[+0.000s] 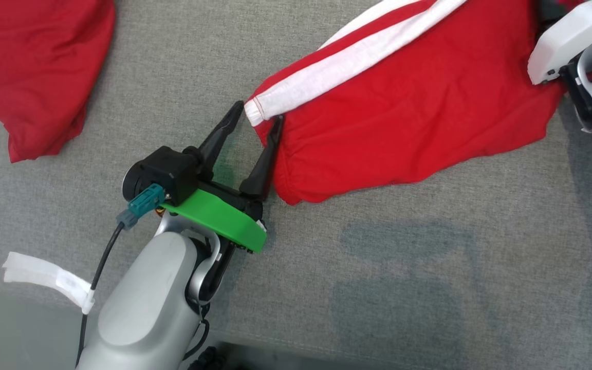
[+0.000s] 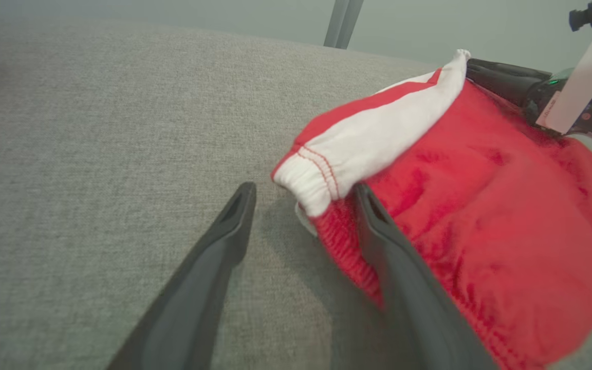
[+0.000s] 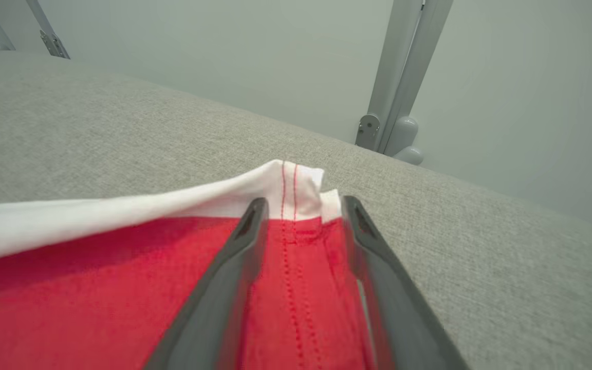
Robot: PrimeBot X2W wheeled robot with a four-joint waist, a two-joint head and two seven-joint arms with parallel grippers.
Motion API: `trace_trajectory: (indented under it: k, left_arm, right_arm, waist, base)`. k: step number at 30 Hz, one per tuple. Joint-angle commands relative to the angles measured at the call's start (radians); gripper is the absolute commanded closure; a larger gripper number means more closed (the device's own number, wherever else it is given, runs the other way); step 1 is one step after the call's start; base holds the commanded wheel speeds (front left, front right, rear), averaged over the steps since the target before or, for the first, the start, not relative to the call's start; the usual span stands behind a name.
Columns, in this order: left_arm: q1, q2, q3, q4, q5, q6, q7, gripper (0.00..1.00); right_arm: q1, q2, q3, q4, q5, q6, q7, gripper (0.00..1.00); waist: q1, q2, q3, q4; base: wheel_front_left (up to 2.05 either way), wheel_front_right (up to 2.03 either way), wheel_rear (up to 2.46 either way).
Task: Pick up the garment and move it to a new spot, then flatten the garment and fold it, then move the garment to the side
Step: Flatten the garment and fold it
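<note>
The red garment (image 1: 419,118) is lying spread across the grey bench (image 1: 429,267), reaching from the middle of the surface out toward the robot's right, with broad white stripes (image 1: 347,56) running along its far edge. The left tool (image 1: 257,114) is resting at the garment's near-left corner with its fingers standing well apart. One finger (image 1: 265,154) is lying against the red hem while the other (image 1: 221,133) is pointing over bare bench, and the white-banded corner is sitting loose between the tips, not pinched. From the left wrist, that tool (image 2: 304,189) is showing the same gap, with the gathered white cuff (image 2: 321,174) just off the tips and the cloth (image 2: 481,221) mounding up beyond it. At the garment's other end the right tool (image 3: 304,201) is sitting low over the cloth (image 3: 95,288), its fingers apart too. A stitched red seam (image 3: 291,288) is running up the gap between them and the white edge (image 3: 296,182) is puckering up just past the tips. A second red garment (image 1: 39,67) is lying crumpled at the far left of the bench, well apart from the first. A green plate (image 1: 224,218) is showing on the left wrist.
</note>
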Motion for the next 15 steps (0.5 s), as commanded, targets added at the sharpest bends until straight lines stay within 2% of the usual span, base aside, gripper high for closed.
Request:
trace_trajectory:
  k: [1,5,9,15]
  left_arm:
    - [-0.011,-0.001,0.002,0.004,-0.005,-0.004,-0.009,0.00]
    - [0.019,0.008,0.024,-0.002,0.011,0.025,-0.043,0.00]
    - [0.054,0.019,0.069,-0.041,0.028,0.063,-0.069,0.00]
    - [0.103,0.027,0.159,-0.132,0.064,0.101,-0.081,0.00]
  right_arm:
    - [0.007,0.005,0.010,0.019,0.007,-0.002,-0.016,0.00]
    - [0.033,0.017,0.010,0.039,0.017,-0.002,-0.078,0.00]
    - [0.083,0.034,-0.030,0.004,0.016,-0.002,-0.113,0.00]
    - [0.221,0.081,-0.172,-0.166,-0.036,-0.002,-0.119,0.00]
  waist:
    - [0.0000,0.0000,-0.012,-0.009]
    - [0.0000,0.0000,-0.038,-0.035]
    - [0.0000,0.0000,-0.069,-0.071]
    - [0.0000,0.0000,-0.110,-0.129]
  base:
    - [0.00,0.00,0.00]
    - [0.00,0.00,0.00]
    - [0.00,0.00,0.00]
    - [0.00,0.00,0.00]
